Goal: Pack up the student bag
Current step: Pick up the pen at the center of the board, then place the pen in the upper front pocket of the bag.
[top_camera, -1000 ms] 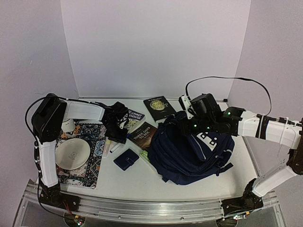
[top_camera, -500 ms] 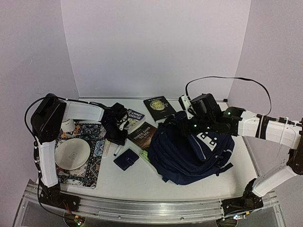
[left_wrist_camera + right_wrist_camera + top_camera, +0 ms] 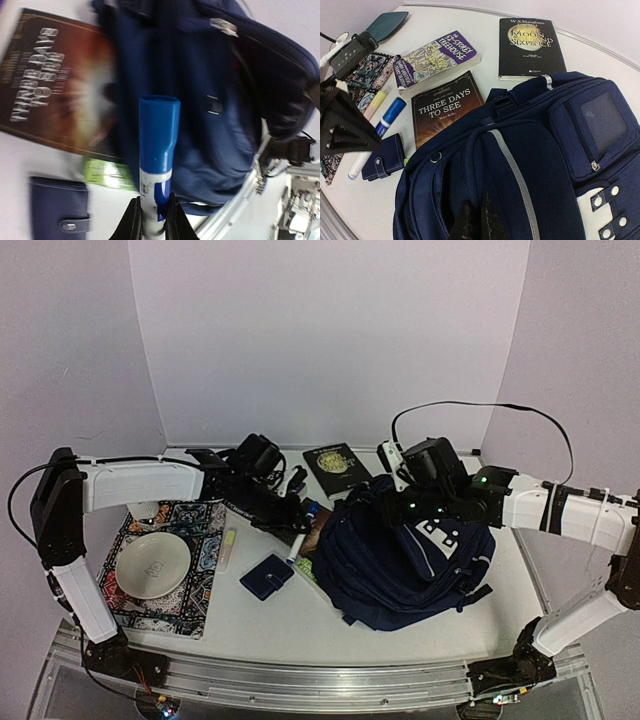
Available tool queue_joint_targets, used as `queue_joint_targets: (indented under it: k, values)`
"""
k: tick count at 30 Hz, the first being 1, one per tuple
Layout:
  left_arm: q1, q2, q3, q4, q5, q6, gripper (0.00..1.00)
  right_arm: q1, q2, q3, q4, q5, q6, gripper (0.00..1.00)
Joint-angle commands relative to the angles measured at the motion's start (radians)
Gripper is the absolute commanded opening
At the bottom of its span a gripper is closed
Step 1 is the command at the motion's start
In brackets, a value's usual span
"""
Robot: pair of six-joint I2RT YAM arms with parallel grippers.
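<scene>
The student bag, a large navy backpack, lies at the centre right; it also shows in the right wrist view and the left wrist view. My right gripper is at the bag's upper left, and in its own view it is shut, pinching the fabric by the zip opening. My left gripper is shut on a white marker with a blue cap and holds it just left of the bag, over the brown book. Its fingers close on the marker's white body.
The books "Three Days to See", "Treehouse" and "Moon and Sixpence" lie left of and behind the bag. A navy wallet, a yellow highlighter, a plate on a patterned mat and a teal pouch are at the left.
My left arm has stretched right from the mat's edge towards the bag, carrying the blue-capped marker. The right arm and the bag have not moved.
</scene>
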Motion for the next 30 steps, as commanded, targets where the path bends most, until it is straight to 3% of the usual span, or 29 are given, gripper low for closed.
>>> queue_joint_targets:
  k: [1,11,20,30]
  values:
    - [-0.052,-0.009,0.016,0.133,0.106,-0.113,0.00,0.005,-0.015,0.032,0.088,0.003,0.020,0.00]
    - [-0.117,0.135,0.156,0.225,0.214,-0.222,0.00,0.004,-0.013,0.050,0.102,-0.022,0.045,0.00]
    - [-0.118,0.261,0.287,0.305,0.202,-0.364,0.01,0.004,-0.011,0.055,0.122,-0.053,0.063,0.00]
    - [-0.120,0.272,0.197,0.636,0.063,-0.677,0.12,0.005,-0.003,0.047,0.152,-0.066,0.097,0.00]
